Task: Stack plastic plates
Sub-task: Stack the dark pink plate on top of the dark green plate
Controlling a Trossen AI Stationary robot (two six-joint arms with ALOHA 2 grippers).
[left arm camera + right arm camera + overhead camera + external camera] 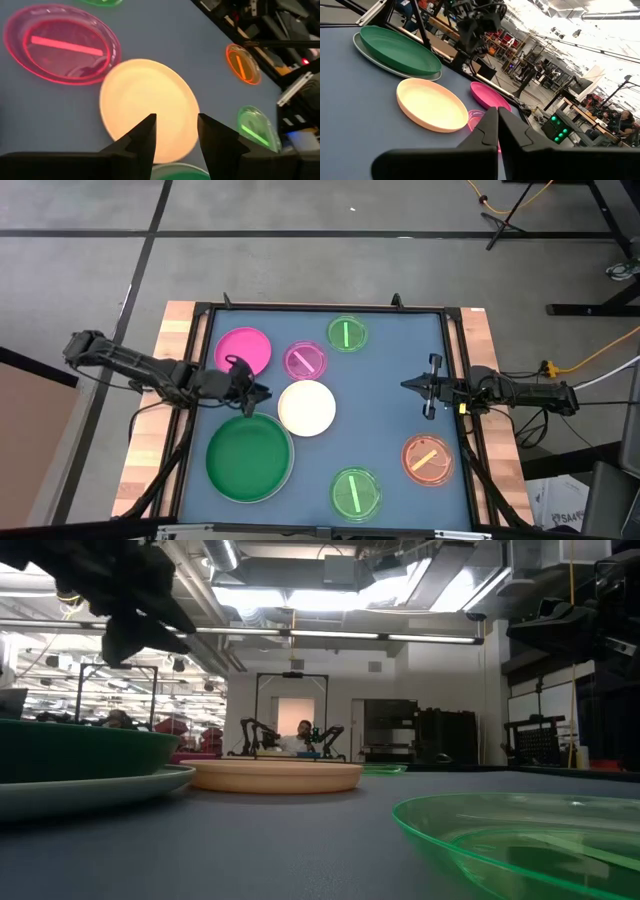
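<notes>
My left gripper [256,390] [176,131] hovers open and empty above the table, near the left edge of the cream plate [307,408] [147,107]. The large dark green plate [247,457] [400,49] sits inside a pale plate whose rim [110,788] shows around it. The magenta plate [244,350] lies flat at the far left, with a small pink plate [305,360] [62,45] beside it. Small green plates [347,333] [355,492] and an orange one [427,459] lie flat on the mat. My right gripper [408,385] [497,127] waits shut at the right edge.
A raised black frame [330,309] borders the blue-grey mat. Bare mat [385,405] lies between the cream plate and my right gripper. In the low view a small green plate [520,840] fills the near right corner.
</notes>
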